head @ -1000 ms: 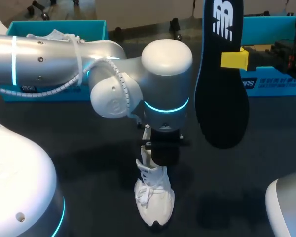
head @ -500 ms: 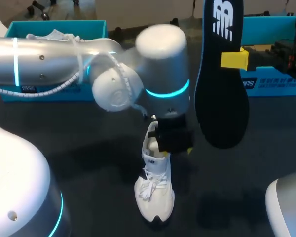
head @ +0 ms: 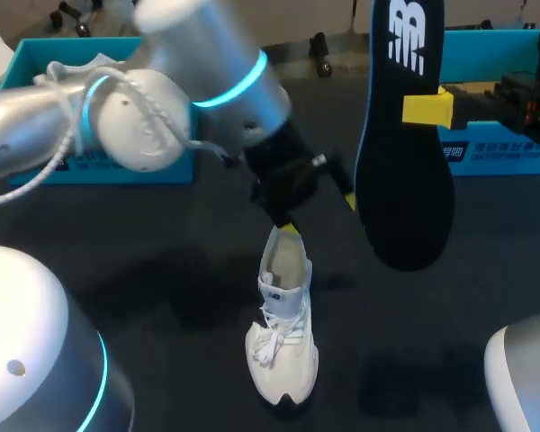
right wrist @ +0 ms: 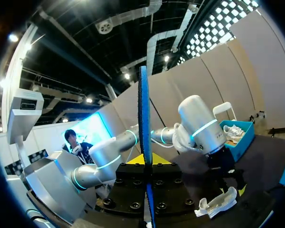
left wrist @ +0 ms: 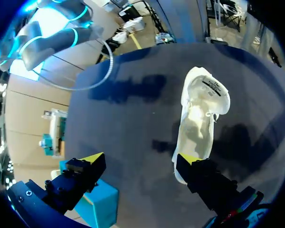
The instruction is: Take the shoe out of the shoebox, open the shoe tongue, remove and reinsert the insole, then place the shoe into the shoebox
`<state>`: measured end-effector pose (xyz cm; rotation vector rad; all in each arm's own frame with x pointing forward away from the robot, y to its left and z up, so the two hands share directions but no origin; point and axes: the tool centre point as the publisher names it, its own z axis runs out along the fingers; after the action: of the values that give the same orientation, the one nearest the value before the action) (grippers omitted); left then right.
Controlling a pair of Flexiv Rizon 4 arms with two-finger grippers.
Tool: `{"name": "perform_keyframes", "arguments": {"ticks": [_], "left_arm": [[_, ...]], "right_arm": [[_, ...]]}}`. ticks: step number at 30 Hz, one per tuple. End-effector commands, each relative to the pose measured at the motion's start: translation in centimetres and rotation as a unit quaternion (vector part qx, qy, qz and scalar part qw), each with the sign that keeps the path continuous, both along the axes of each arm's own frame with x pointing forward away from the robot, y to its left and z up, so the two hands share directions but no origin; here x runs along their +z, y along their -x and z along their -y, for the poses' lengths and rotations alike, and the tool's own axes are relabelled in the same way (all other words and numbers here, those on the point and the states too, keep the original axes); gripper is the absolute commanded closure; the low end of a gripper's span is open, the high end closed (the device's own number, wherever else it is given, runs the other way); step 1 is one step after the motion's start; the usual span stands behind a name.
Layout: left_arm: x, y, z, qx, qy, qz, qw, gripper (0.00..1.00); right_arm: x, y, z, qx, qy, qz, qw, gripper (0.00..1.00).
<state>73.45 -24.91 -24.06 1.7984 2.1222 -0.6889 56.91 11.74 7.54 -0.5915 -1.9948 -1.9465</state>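
Swinging up off shoe (head: 282,346), left gripper (head: 320,214) spread wide; right gripper (head: 427,109) still clamps insole (head: 405,189).

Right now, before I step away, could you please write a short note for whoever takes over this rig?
Left gripper: open, empty, just above the shoe.
Right gripper: shut on the insole, holding it upright in the air.
Shoe: upright on the table, out of its box, mouth apparently spread open.
Boxes: left box and right box, both teal, at the far side of the table.
Done: shoe taken out, insole removed.
Left: put the insole back in, then set the shoe in the box.
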Motion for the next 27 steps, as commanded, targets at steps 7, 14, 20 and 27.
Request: {"name": "perform_keyframes", "arguments": {"ticks": [7, 14, 20, 27], "left_arm": [[4.4, -0.3, -2.7, 0.044, 0.263, 0.023, 0.963, 0.00], [6.7, -1.7, -2.2, 0.054, 0.330, 0.020, 0.942, 0.00], [8.1, -2.4, -2.2, 0.050, 0.372, 0.020, 0.927, 0.00], [9.8, -2.8, -2.1, 0.038, 0.411, 0.035, 0.910, 0.00]], "right_arm": [[0.2, -0.5, -0.4, 0.003, 0.002, -0.001, 1.000, 1.00], [0.2, -0.5, -0.4, 0.003, 0.002, -0.001, 1.000, 1.00], [0.2, -0.5, -0.4, 0.003, 0.002, -0.001, 1.000, 1.00], [0.2, -0.5, -0.4, 0.003, 0.002, -0.001, 1.000, 1.00]]}}
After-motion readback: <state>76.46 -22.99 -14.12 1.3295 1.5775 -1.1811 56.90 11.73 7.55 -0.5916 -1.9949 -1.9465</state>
